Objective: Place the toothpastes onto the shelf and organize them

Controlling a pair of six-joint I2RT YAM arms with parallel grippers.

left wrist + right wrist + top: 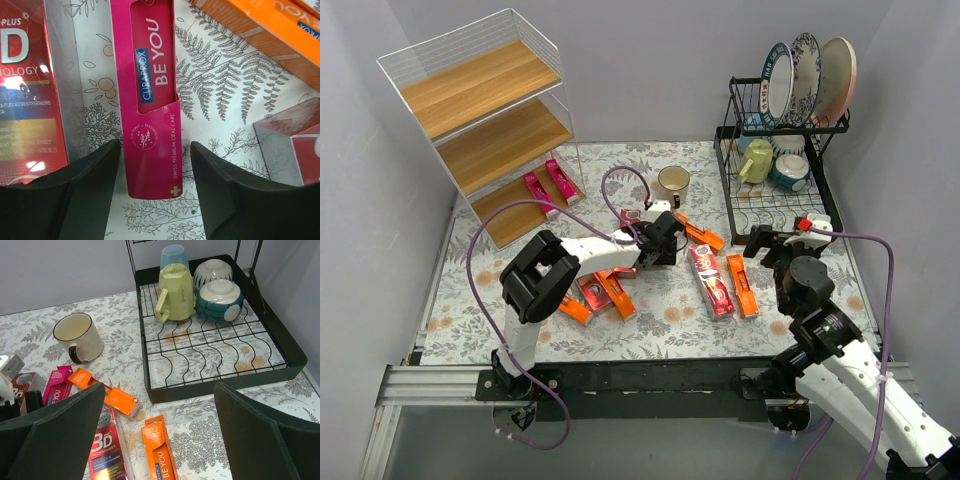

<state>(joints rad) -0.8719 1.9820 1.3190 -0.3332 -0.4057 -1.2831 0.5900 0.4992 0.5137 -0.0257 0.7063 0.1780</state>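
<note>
My left gripper (660,242) is open and low over the mat. In the left wrist view (155,150) its fingers straddle the near end of a magenta-pink toothpaste carton (150,95), with a gap on the right side. A dark red "3D" carton (25,85) lies to the left and an orange carton (270,35) to the upper right. Two magenta cartons (548,186) lie on the shelf's (485,85) bottom board. My right gripper (767,242) is open and empty above a dark red carton (107,455) and an orange carton (161,455).
A black wire dish rack (775,185) with plates, bowls and cups stands at the back right. A cream mug (672,181) stands behind the left gripper. Several more cartons (595,297) lie in a cluster at the front left of the mat.
</note>
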